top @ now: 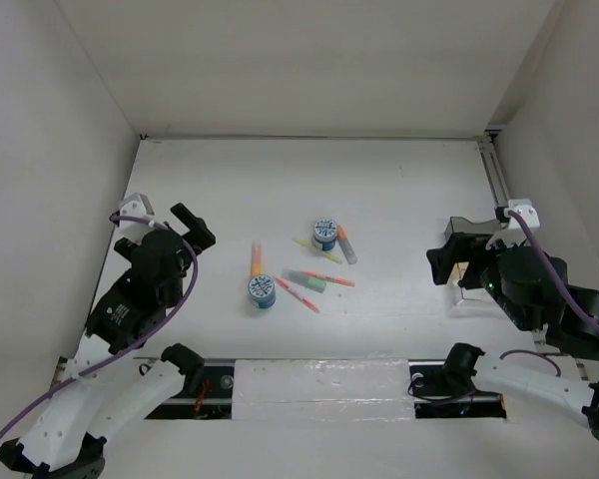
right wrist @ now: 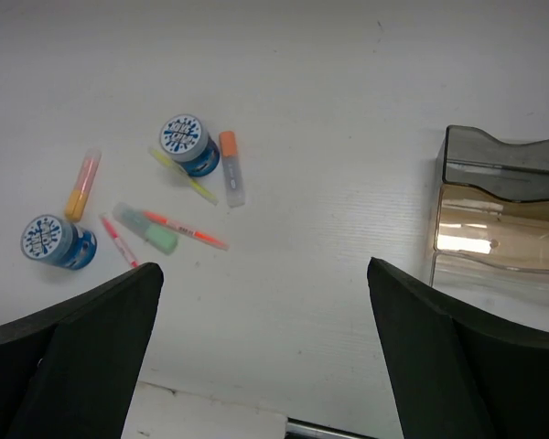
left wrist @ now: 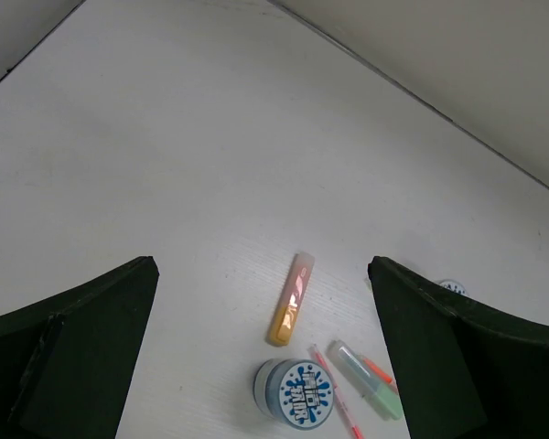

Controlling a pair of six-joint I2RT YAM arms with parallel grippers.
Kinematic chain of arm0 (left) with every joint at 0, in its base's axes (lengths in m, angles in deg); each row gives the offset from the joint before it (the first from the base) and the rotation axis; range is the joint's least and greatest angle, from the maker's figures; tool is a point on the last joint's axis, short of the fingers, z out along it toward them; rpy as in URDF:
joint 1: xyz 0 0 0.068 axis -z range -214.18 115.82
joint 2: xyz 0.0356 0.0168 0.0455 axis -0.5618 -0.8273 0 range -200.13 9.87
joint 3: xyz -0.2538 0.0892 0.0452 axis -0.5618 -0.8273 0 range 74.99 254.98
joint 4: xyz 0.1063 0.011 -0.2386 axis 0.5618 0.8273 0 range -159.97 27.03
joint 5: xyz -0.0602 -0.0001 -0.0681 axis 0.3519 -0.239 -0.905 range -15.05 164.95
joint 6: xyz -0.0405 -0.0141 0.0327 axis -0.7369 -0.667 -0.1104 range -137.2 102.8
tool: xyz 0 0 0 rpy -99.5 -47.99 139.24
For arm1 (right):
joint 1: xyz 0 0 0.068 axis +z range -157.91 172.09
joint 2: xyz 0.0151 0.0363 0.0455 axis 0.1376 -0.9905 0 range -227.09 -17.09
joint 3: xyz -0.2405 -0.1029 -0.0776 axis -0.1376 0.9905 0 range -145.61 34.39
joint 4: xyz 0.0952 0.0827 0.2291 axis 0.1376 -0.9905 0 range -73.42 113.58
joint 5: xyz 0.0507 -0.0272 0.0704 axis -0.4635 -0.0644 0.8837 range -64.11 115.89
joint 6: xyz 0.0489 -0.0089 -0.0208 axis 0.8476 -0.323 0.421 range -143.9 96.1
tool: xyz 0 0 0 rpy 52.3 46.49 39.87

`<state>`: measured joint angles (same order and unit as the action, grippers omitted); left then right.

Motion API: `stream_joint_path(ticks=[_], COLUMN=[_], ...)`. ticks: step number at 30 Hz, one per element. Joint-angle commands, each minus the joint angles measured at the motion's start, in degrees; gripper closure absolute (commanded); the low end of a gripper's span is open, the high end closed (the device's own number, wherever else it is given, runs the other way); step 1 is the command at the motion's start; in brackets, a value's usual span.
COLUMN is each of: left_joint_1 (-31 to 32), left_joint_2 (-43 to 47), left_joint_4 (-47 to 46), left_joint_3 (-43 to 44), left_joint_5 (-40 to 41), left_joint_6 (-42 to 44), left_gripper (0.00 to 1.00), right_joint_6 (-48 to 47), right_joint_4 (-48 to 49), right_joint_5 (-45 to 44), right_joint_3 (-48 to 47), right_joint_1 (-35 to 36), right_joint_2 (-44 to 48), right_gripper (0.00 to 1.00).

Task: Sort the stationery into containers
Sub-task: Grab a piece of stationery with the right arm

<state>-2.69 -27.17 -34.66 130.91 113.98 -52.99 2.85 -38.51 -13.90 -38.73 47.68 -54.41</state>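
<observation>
**Table** point(top: 379, 190): white, walled on three sides. All the stationery is laid loose near its middle; none of it is in the tray.

**Near roll** point(top: 263, 290): round, blue-and-white, stood on end at the left of the group.

**Far roll** point(top: 324, 234): same pattern, stood on end at the back of the group.

**Orange marker** point(top: 257, 257): laid just behind the near roll.

**Green marker** point(top: 305, 280): laid between the two rolls.

**Long pink pen** point(top: 329, 278): laid against the green marker.

**Short pink pen** point(top: 298, 295): laid just right of the near roll.

**Yellow pen** point(top: 314, 249): thin, laid at the foot of the far roll.

**Clear marker** point(top: 346, 243): orange-capped, laid just right of the far roll.

**Tray** point(right wrist: 499, 219): clear plastic, divided into compartments, tan-bottomed. It is set at the right of the table, well apart from the stationery and just beside the right gripper.

**Left gripper** point(left wrist: 261, 270): held above the table left of the group, jaws spread wide, nothing between them.

**Right gripper** point(right wrist: 265, 270): held at the right side, jaws spread wide, nothing gripped.
</observation>
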Motion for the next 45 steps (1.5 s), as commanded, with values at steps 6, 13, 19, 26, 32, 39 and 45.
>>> stream_joint_path(ticks=[6, 13, 19, 26, 32, 39, 45], left_joint_1=[-0.20, -0.20, -0.20, -0.20, -0.20, -0.20, -0.20], left_joint_2=[0.30, 0.30, -3.65, -6.03, -0.94, 0.39, -0.32], left_joint_4=[-2.09, -0.87, 7.91, 11.45, 15.23, 15.93, 14.88], left_joint_3=[-0.20, -0.20, 2.69, 3.23, 3.76, 3.76, 3.76], left_joint_5=[-0.97, 1.56, 11.50, 13.62, 17.31, 17.41, 16.87], left_joint_6=[1.43, 0.90, -9.63, -12.37, -17.91, -17.83, -17.12], left_gripper=[0.00, 0.00, 0.00, 0.00, 0.00, 0.00, 0.00], right_joint_6=[-4.32, -10.13, -9.60, -10.92, -11.62, -12.15, -11.54], right_joint_4=[8.45, 30.08, 38.07, 44.16, 49.16, 51.71, 50.92], right_joint_5=[2.60, 19.39, 28.35, 27.75, 30.21, 27.58, 22.48], right_joint_3=[1.48, 10.98, 10.98, 0.81, -4.03, -7.03, -9.49], right_joint_1=[0.13, 0.13, 2.41, 11.55, 12.70, 12.70, 12.70], right_joint_2=[1.54, 1.39, -22.65, -48.05, -59.43, -66.73, -70.96], right_gripper=[0.00, 0.00, 0.00, 0.00, 0.00, 0.01, 0.01])
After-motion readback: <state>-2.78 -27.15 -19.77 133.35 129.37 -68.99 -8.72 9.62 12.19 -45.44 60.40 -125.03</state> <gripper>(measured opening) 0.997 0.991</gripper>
